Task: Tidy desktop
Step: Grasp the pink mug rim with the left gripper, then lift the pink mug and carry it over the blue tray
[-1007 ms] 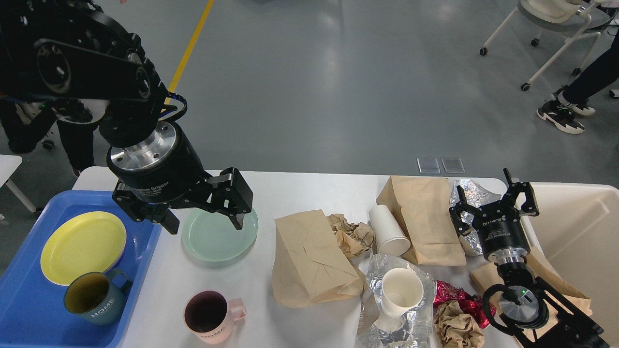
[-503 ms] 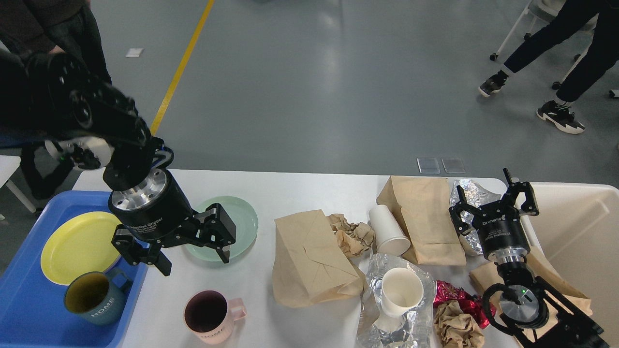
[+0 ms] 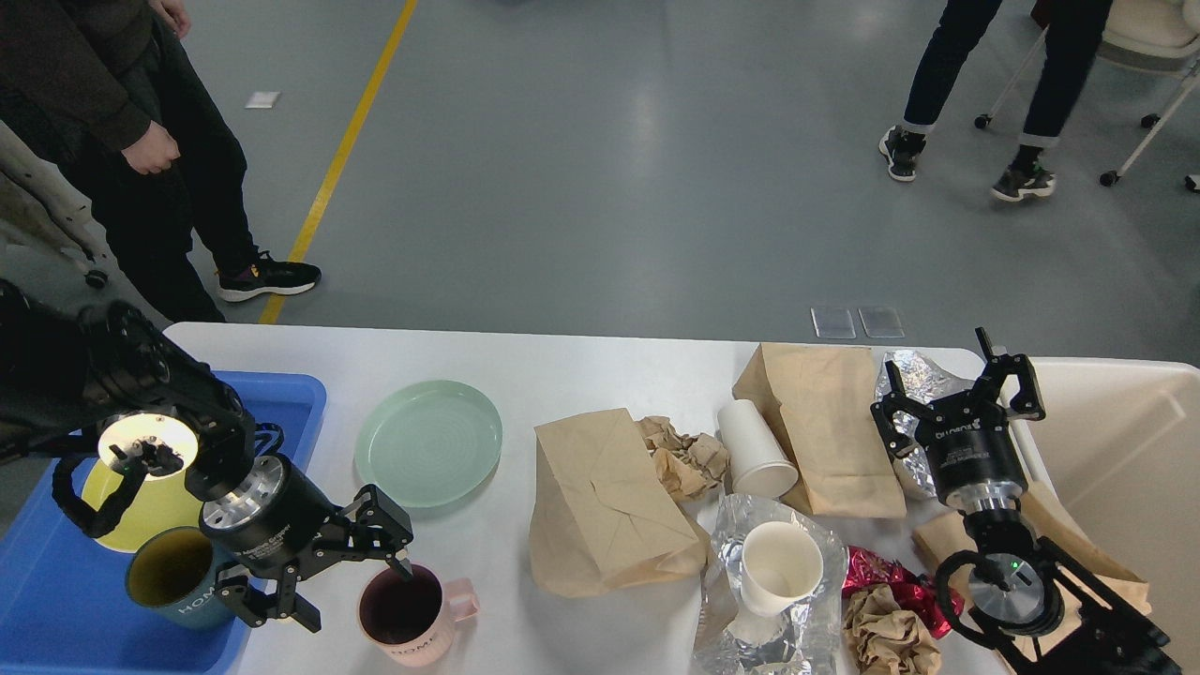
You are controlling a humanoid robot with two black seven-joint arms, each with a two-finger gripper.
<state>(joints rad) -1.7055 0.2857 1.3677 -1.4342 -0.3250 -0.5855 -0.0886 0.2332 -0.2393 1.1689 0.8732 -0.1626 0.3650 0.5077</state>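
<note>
Head view: the desktop fills the lower part of the picture. Left gripper has its fingers spread wide, one fingertip at the rim of the pink mug. Right gripper is spread open too, over crumpled foil and holds nothing.

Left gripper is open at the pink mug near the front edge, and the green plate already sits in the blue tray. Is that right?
Not quite. The head view shows the green plate on the white desktop, beside the blue tray, not in it. The rest holds: the left gripper is open at the pink mug.
</note>
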